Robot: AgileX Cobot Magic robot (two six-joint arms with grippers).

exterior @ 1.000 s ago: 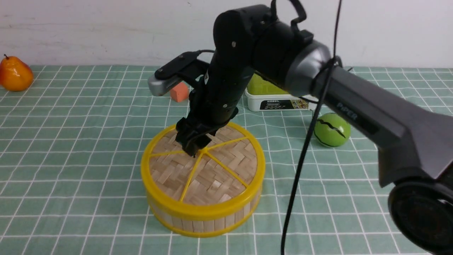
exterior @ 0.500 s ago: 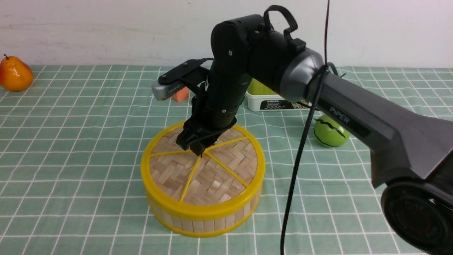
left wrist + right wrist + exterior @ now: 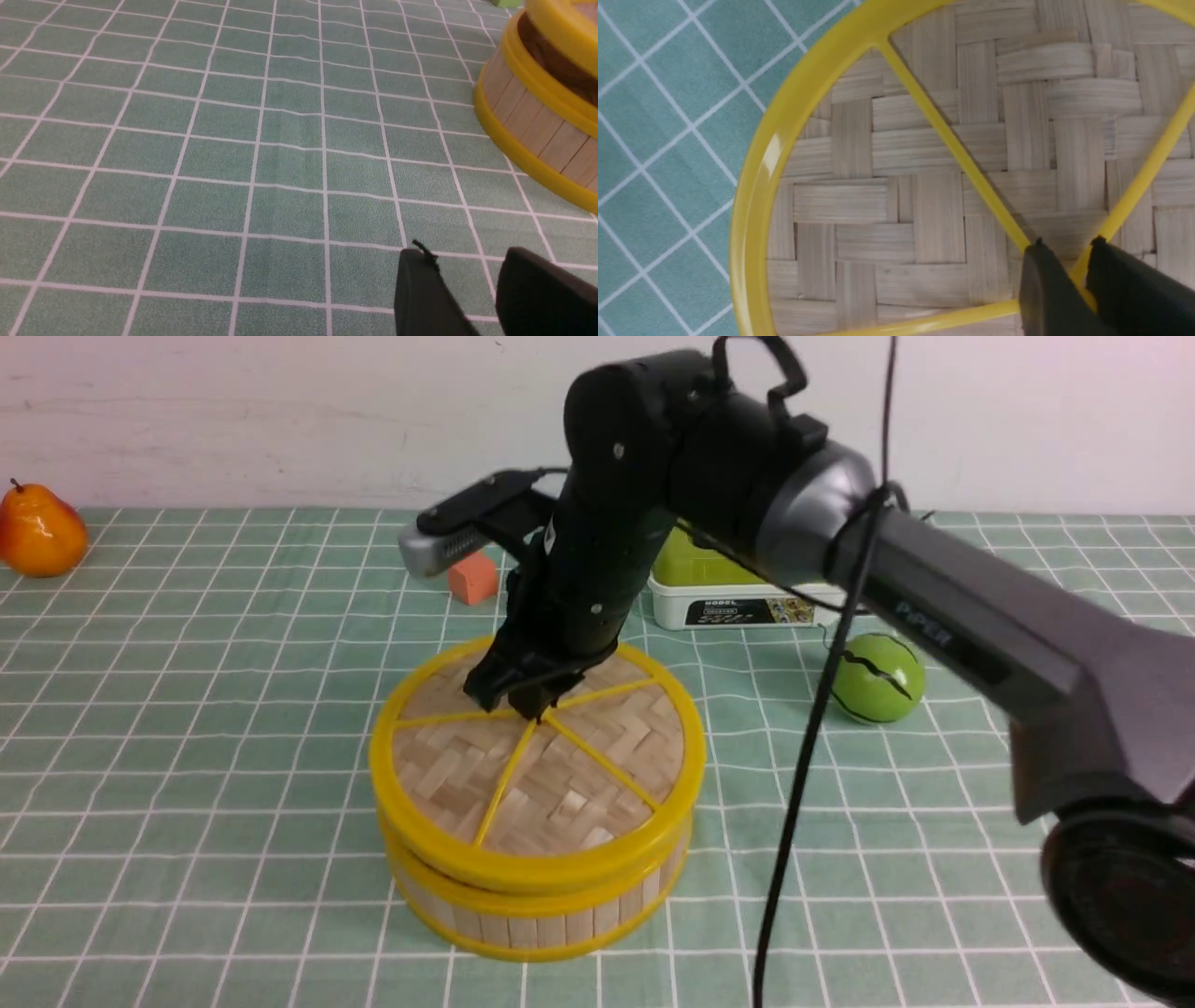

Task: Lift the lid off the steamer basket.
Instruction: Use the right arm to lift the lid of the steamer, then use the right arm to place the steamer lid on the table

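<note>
Front view: a bench (image 3: 187, 728) under a green checked cloth fills the scene, with the steamer at its middle.
Right arm: the right arm (image 3: 934, 625) reaches in from the robot's right, its wrist bent down over the lid's centre. A black cable (image 3: 803, 784) hangs off it, just to the right of the basket.
Steamer basket: the steamer basket (image 3: 523, 919) sits on the cloth, slat wall and both yellow rims showing.
Lid: the lid (image 3: 560, 784) is directly above the basket and just clear of it. A thin dark gap separates its rim from the basket's top rim on the near side, and the left wrist view shows the same gap. The middle of the far edge is hidden behind the arm.
Clutter: a white box with a green lid (image 3: 719, 588), a green ball (image 3: 878, 677), a pear (image 3: 37, 532) and an orange block (image 3: 473, 577) all stand apart from the basket.
Right hand: the right hand (image 3: 523, 707) is narrow, pinched on the small centre knob where the spokes meet, and carries the lid. The fingers mostly hide the knob.
Left hand: the left hand (image 3: 472, 294) is low over bare cloth beside the basket, fingers slightly parted, holding nothing.
Risk, grip: the hold looks small for so wide a disc, so a quick lift or swing could let the knob slip and drop the lid.
Risk, tilt: held at one point, the lid may tip, and a low edge could catch the rim and drag or upset the basket.
Risk, path: carried backward or rightward while low, the lid could strike the box or ball, or snag the cable.
</note>
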